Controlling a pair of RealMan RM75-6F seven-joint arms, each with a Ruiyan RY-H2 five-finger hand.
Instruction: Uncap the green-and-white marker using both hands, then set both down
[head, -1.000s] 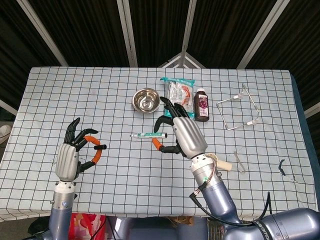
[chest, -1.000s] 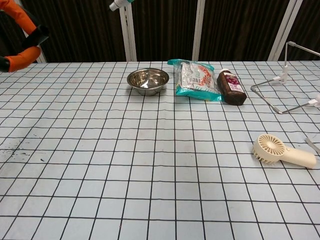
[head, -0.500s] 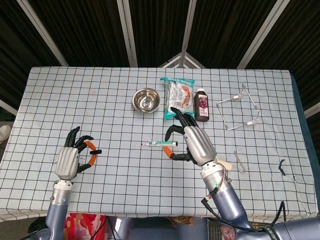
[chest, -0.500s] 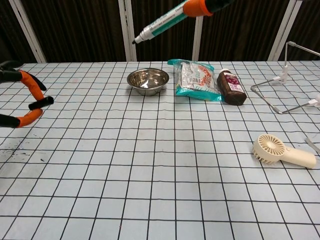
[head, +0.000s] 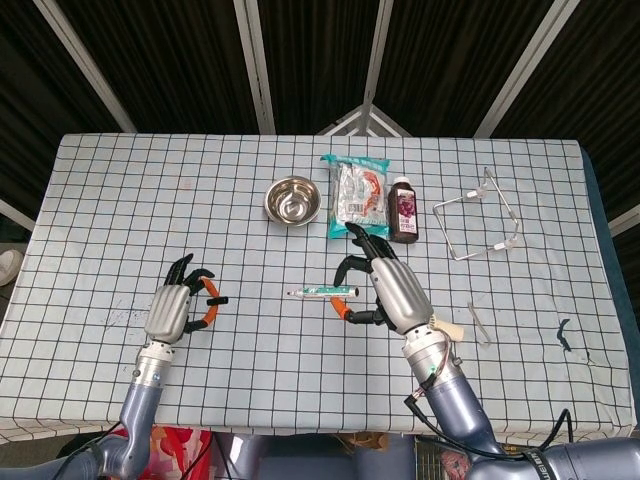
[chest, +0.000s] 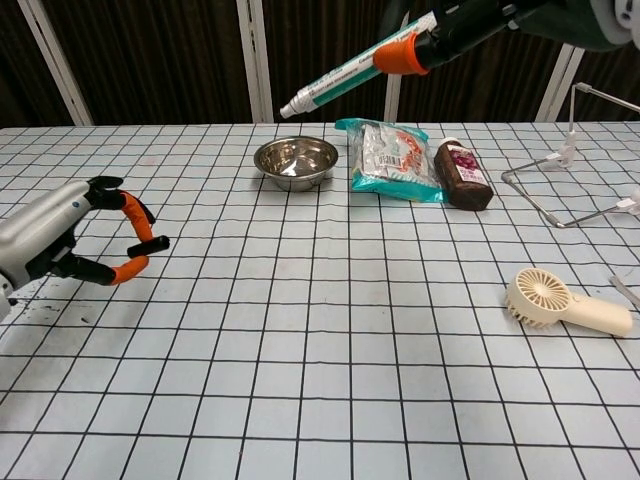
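Above checked tablecloth (head: 120, 190); right hand (head: 390, 290) fingers pinch marker (head: 322, 292) | left hand (head: 180, 308) fingers pinch black cap

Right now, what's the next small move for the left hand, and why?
Probably lower the left hand to set the cap down on the table. The right hand holds the marker in the air, its free end pointing toward the left hand, which holds the black cap between its fingers, well short of it. The marker is already uncapped.

Evenly and brightly lit from overhead, faint soft shadows, dark backdrop at twelve o'clock, sharp focus throughout.
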